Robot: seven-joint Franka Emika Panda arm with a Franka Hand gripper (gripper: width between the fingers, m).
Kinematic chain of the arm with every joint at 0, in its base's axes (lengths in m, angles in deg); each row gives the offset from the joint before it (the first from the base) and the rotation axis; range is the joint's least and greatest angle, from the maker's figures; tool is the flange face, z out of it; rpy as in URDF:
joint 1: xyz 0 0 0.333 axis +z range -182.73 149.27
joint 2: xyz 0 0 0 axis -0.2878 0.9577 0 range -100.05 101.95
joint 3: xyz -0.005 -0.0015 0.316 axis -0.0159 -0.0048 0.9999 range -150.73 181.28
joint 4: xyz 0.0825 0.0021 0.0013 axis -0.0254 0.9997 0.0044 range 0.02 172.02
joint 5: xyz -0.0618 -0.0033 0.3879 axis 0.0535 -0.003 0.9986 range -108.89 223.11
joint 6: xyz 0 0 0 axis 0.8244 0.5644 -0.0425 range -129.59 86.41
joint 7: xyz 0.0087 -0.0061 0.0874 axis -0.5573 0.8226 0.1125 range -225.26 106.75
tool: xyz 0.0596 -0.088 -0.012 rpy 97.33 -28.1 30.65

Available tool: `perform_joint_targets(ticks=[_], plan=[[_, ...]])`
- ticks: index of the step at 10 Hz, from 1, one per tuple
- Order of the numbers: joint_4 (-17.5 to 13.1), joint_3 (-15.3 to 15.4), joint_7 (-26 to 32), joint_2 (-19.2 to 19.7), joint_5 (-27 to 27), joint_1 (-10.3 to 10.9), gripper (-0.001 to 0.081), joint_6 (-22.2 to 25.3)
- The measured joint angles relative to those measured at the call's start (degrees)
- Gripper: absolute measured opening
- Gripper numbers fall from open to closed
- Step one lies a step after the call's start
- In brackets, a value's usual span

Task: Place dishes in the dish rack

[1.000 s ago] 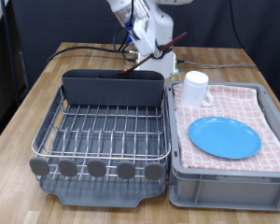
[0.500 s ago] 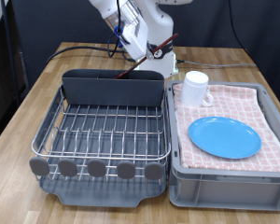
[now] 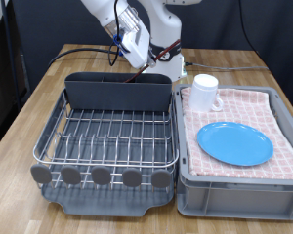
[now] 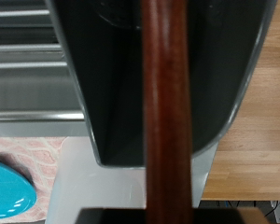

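Observation:
My gripper (image 3: 140,58) is shut on the reddish-brown wooden spoon (image 3: 137,74) and holds it tilted with its low end in the dark utensil holder (image 3: 117,93) at the far end of the dish rack (image 3: 107,136). In the wrist view the spoon's handle (image 4: 166,112) runs straight down the picture, over the holder's open mouth (image 4: 107,84). The rack's wire grid (image 4: 28,84) holds nothing. The white mug (image 3: 204,92) and the light-blue plate (image 3: 234,143) lie on the pink-checked cloth in the grey crate (image 3: 234,185) at the exterior view's right. The plate's edge shows in the wrist view (image 4: 9,191).
Rack and crate stand side by side on a wooden table (image 3: 49,93). Black cables (image 3: 78,52) run across the table behind the rack. The arm's white body (image 3: 156,19) rises behind the utensil holder.
The gripper with the spoon has moved slightly towards the exterior view's left and down. Mug and plate have not moved.

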Motion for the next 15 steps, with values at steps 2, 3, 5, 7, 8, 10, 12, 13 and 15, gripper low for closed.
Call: perform_joint_targets(ticks=[2,3,5,7,8,10,12,13,15], plan=[[-0.2,-0.2,0.8,1.0,0.3,0.0,0.0087,-0.3],[-0.3,-0.2,1.0,1.3,0.5,0.0,0.0087,-0.5],[-0.3,-0.3,1.3,1.7,0.7,0.0,0.0087,-1.3],[-0.3,-0.3,1.3,2.1,0.7,0.0,0.0087,-2.1],[-0.3,-0.3,1.2,2.1,0.6,0.0,0.0087,-2.8],[-0.3,0.1,0.6,2.1,-0.6,0.0,0.0219,-3.9],[-0.6,1.0,-2.2,2.1,-4.4,-0.2,0.0547,-5.3],[-0.8,2.1,-4.8,1.9,-7.1,-0.3,0.0547,-6.3],[-1.2,5.0,-11.2,0.7,-12.6,-0.5,0.0776,-8.3]])
